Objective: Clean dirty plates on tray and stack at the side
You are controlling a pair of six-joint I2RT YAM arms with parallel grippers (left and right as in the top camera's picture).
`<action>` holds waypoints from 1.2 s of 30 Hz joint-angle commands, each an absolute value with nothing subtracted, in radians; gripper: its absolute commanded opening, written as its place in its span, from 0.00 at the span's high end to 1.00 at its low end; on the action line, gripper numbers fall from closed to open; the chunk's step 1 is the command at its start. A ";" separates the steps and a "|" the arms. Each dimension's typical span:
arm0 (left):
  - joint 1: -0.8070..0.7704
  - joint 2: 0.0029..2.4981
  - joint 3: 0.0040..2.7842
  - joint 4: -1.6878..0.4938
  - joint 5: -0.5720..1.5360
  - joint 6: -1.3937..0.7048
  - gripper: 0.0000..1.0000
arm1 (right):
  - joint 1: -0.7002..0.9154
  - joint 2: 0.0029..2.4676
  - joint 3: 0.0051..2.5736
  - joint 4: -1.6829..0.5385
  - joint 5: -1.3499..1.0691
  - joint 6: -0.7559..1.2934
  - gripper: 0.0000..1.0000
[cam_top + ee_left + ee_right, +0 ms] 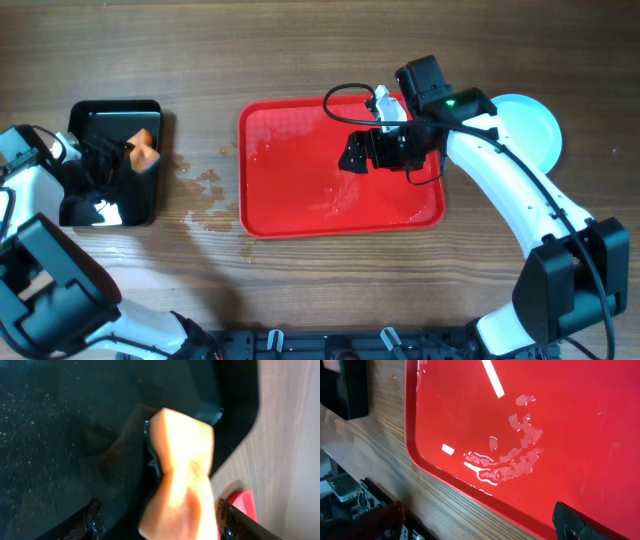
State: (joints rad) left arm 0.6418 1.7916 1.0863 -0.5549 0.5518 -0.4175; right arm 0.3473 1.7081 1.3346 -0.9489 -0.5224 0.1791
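I have the left gripper (162, 522) down in the black bin (115, 108) near the table's (300, 50) left edge. Its fingers are spread wider than the orange sponge (182, 460) between them, with a gap on one side. The right gripper (477, 512) hangs over the wet red tray (340, 230) mid-table, fingers wide apart and holding nothing. The plates (535, 125) sit just off the tray's right edge, partly under the right arm; I can't count them.

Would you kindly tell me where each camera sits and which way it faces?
Overhead: above the table, facing straight down on tray, bin, plate; left arm, right arm show.
Left wrist: over the bin, looking in at the sponge; both fingers show.
Right wrist: over the tray, facing its wet floor; both fingers show.
Overhead and right wrist share tray and bin.
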 commanded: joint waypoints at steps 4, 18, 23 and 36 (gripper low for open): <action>0.642 1.874 1.098 -0.469 0.691 -0.459 0.34 | 0.351 1.698 1.331 -0.947 -0.516 0.186 0.04; 0.584 1.927 1.098 -0.339 0.751 -0.488 0.39 | 0.351 1.698 1.331 -0.953 -0.516 0.194 0.04; 0.586 1.927 1.098 -0.321 0.711 -0.487 0.79 | 0.350 1.698 1.331 -0.955 -0.516 0.202 0.04; 0.587 1.826 1.102 -0.446 0.362 -0.476 0.96 | 0.350 1.698 1.331 -0.953 -0.515 0.182 0.01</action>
